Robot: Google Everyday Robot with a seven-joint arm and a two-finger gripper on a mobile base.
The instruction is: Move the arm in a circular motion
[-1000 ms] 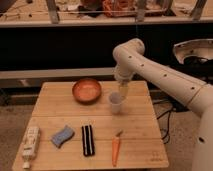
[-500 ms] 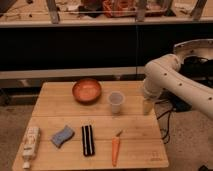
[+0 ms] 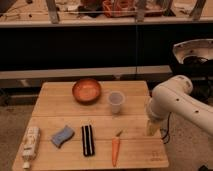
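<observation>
The arm [image 3: 175, 102] is glossy white with thick rounded segments. It reaches in from the right and bends down over the right edge of the wooden table [image 3: 50, 107]. Its gripper [image 3: 151, 127] is a narrow beige tip pointing down, well above the table's right side, to the right of the carrot [image 3: 115, 150] and below and right of the clear plastic cup [image 3: 116, 102]. It holds nothing that I can see.
On the table are an orange bowl [image 3: 87, 90], a blue sponge [image 3: 62, 136], a black striped bar [image 3: 88, 140] and a white bottle [image 3: 30, 146] lying at the left front. A dark counter front [image 3: 75, 50] runs behind the table.
The arm has swung from over the cup at the table's middle out to the right and then forward, lower over the table's right edge. The objects on the table have not moved.
</observation>
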